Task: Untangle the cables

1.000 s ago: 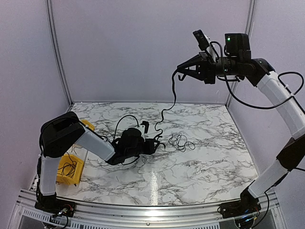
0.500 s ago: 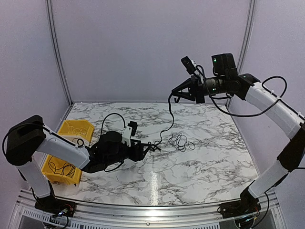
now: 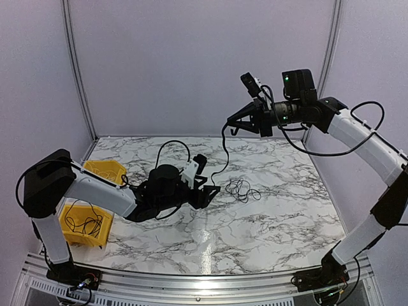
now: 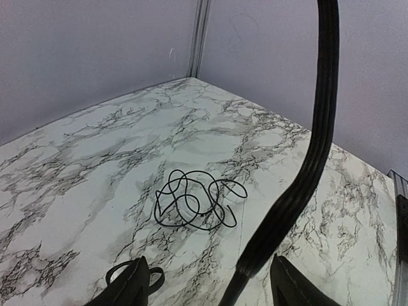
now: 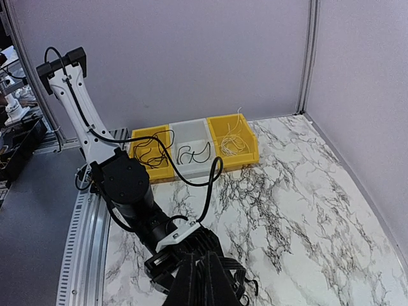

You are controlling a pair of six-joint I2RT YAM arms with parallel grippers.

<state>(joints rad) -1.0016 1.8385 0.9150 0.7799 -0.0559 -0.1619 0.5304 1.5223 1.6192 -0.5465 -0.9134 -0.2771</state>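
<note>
While low over the table (image 3: 268,223), left claw (image 3: 211,191) apart; right claw (image 3: 233,125) aloft, tight on a cable (image 3: 227,150).

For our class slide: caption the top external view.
Right gripper holds a black cable hanging down to the open left gripper; a tangled bunch lies on the table.

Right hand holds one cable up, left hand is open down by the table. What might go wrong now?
The lifted cable is held only by the shut right hand; a slip could drop it onto the loose bunch. It runs between the fingers of the open left hand, so closing may also catch the small loop beside one finger.
</note>
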